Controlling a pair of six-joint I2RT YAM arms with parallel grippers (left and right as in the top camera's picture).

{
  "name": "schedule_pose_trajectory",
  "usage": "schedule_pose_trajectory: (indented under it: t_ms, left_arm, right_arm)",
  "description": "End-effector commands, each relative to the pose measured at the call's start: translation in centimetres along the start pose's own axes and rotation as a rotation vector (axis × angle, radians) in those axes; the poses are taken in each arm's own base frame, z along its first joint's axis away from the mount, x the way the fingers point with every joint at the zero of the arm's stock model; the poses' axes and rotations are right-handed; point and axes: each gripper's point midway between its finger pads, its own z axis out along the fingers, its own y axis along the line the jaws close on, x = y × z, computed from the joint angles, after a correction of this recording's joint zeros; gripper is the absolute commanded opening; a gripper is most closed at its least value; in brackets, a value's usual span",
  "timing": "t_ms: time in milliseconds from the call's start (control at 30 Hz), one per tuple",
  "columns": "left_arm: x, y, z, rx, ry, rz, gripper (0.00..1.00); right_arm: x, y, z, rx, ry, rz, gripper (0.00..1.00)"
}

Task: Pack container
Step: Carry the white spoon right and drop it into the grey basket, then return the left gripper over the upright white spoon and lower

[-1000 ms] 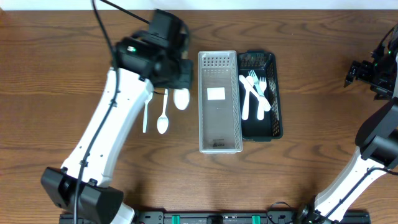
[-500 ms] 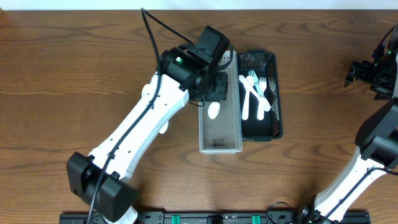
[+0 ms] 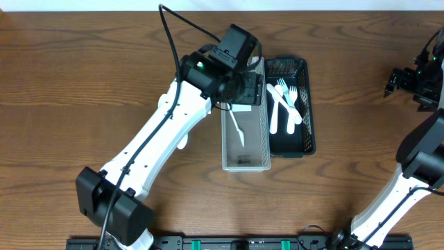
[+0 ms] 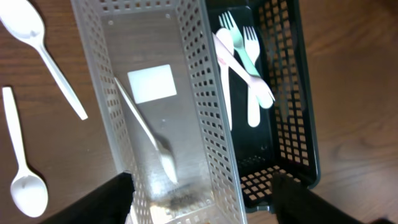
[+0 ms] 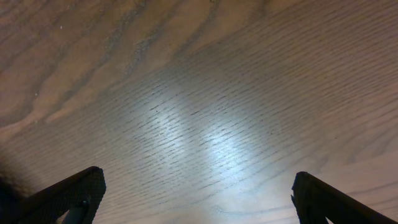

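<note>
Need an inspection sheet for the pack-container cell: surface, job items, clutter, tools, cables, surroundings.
Surface: wooden table, bare wood, no spills seen.
Job's things: clear perforated bin holds one white spoon; black basket right beside it holds plastic forks; three white spoons lie on the table left of the bin.
Clutter: nothing seen.
Grippers: left tool open above the bin, holding nothing; right tool open over bare wood, holding nothing.
Cables: black cable loops from the left arm toward the table's far edge.
Surroundings: black rail along the near edge; otherwise nothing seen.
</note>
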Motion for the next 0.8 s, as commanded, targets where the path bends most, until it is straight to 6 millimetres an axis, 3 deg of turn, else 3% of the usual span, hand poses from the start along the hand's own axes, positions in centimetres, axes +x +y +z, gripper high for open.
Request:
schedule_pose_trajectory:
  t_ms: [0, 133, 267, 400, 500, 767]
  left_arm:
    - [-1.3, 1.7, -0.5, -0.020, -0.027, 0.005, 0.80]
    - [-2.7, 4.3, -2.2, -0.057, -0.075, 0.005, 0.99]
    - [-3.6, 11.1, -5.9, -0.232, -0.142, -0.104, 0.98]
    - [-1.9, 18.2, -8.2, -0.438, -0.091, -0.213, 0.98]
    - [-0.5, 20.7, -7.2, -0.480, -0.007, -0.207, 0.98]
    - [3.6, 24.5, -2.2, -0.527, 0.210, -0.220, 0.98]
  right_arm:
    - [0.0, 0.1, -0.2, 0.000, -0.005, -0.017, 0.99]
    - [0.0, 0.1, -0.2, 0.000, -0.005, -0.017, 0.99]
    - [0.0, 0.1, -0.2, 0.000, -0.005, -0.017, 0.99]
    - [0.0, 0.1, -0.2, 0.000, -0.005, -0.017, 0.99]
    - [0.0, 0.1, -0.2, 0.000, -0.005, -0.017, 0.99]
    - [0.0, 0.1, -0.2, 0.000, -0.005, -0.017, 0.99]
